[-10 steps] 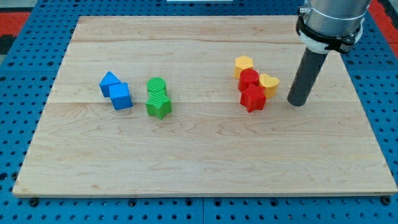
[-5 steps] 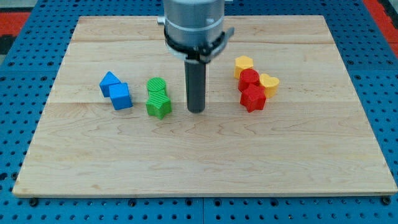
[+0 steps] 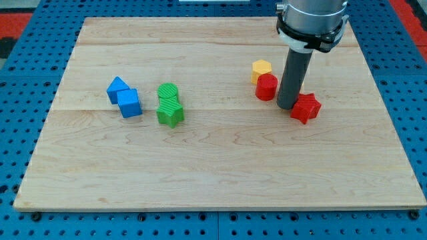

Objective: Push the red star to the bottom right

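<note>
The red star (image 3: 305, 108) lies on the wooden board (image 3: 220, 167), right of centre. My tip (image 3: 286, 106) touches the star's left side. A red round block (image 3: 266, 87) sits just left of the rod, and a yellow hexagon block (image 3: 261, 69) sits above it. The yellow heart block seen earlier is hidden behind the rod.
A green round block (image 3: 168, 92) and a green star (image 3: 170, 114) sit left of centre. Two blue blocks (image 3: 117, 87) (image 3: 129, 103) lie further left. The board's right edge (image 3: 393, 127) borders a blue pegboard.
My tip moved from the board's middle to the right cluster. The red star has slid right and slightly down, away from the red round block. The yellow heart is now out of sight.
</note>
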`<state>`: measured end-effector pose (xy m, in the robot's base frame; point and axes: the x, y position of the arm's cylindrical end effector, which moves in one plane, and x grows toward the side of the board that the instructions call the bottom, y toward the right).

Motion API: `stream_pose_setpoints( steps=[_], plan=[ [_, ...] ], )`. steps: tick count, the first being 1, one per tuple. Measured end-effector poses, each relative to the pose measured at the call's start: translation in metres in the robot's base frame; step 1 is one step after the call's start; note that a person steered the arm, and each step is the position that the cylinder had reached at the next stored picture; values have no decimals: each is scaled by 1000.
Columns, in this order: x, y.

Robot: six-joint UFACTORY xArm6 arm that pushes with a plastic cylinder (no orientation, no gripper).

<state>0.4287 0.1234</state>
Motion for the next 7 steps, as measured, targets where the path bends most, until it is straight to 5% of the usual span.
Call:
stream_pose_setpoints(
  steps=[1,3,5,6,7],
  plan=[
    [-3,12],
    [56,18],
    [25,64],
    [44,67],
    [11,73]
  ],
)
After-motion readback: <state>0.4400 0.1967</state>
